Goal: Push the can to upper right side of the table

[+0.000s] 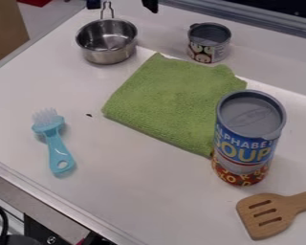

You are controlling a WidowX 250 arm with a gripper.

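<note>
White counter (117,160), metal strip (251,19) along the far edge. Left: blue brush (56,143), bristles up-view. Next, metal pot (107,53), upright, bare metal inside, no contents seen. Hand (122,5) at top edge between pot and small can, released, tips spread, grasping nothing. Green cloth (175,100) mid-counter. Small can (208,51) upright behind cloth, gray recessed top; can't tell if lidded or what's inside. Tall soup can (245,143) upright at cloth's right corner, gray lid on, contents hidden. Wooden spatula (267,215) lower right. Task's can could be either; both right of center, small one farther up. Step looks like pre-contact approach. Next move: pick the can, lower hand on its left/near side, push low toward upper right; tall one may tip.
</note>
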